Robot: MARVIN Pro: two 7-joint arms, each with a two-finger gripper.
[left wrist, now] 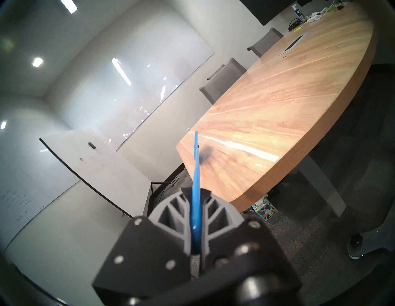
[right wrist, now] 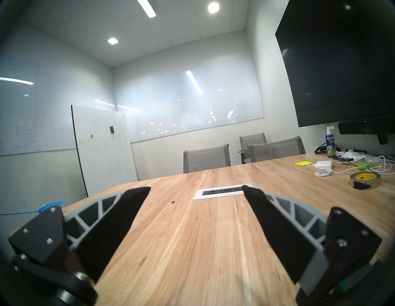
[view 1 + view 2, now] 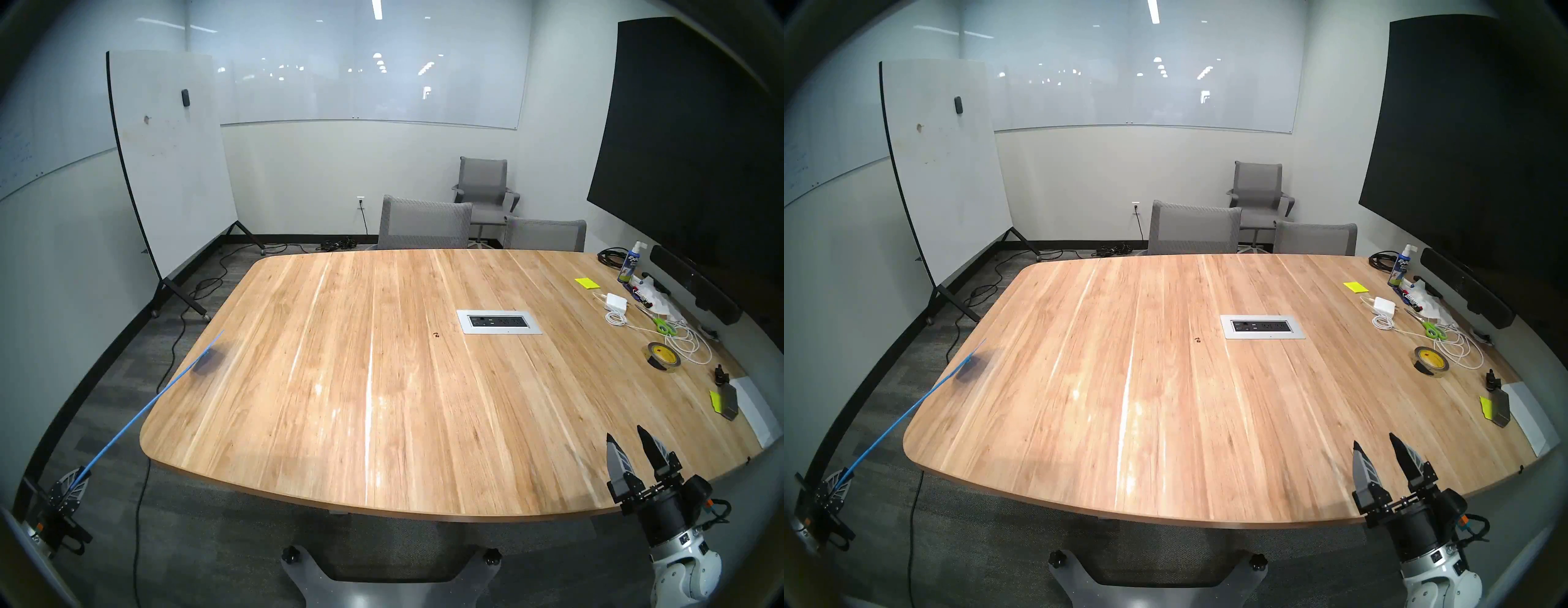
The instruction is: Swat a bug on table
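A tiny dark bug [image 3: 436,335] [image 3: 1197,338] [image 2: 173,202] [image 1: 284,56] sits on the light wood table [image 3: 339,403] [image 3: 1102,416] just left of the grey outlet panel [image 3: 499,321]. My left gripper [image 3: 80,474] [image 1: 195,193], low beyond the table's near-left corner, is shut on the handle of a blue fly swatter [image 3: 140,414] [image 3: 903,420] [image 1: 196,181]. The swatter's head [image 3: 212,346] [image 2: 50,205] hangs edge-on over the table's left edge, far from the bug. My right gripper [image 3: 627,437] [image 3: 1374,440] [image 2: 196,188] stands open and empty over the near-right part of the table.
Along the table's right side lie a tape roll [image 3: 664,357], white charger and cable [image 3: 616,302], green scissors [image 3: 662,326], yellow notes [image 3: 586,282], a spray bottle [image 3: 631,263] and a black knob [image 3: 720,375]. Grey chairs [image 3: 424,225] stand at the far edge, a rolling whiteboard [image 3: 169,161] to the left.
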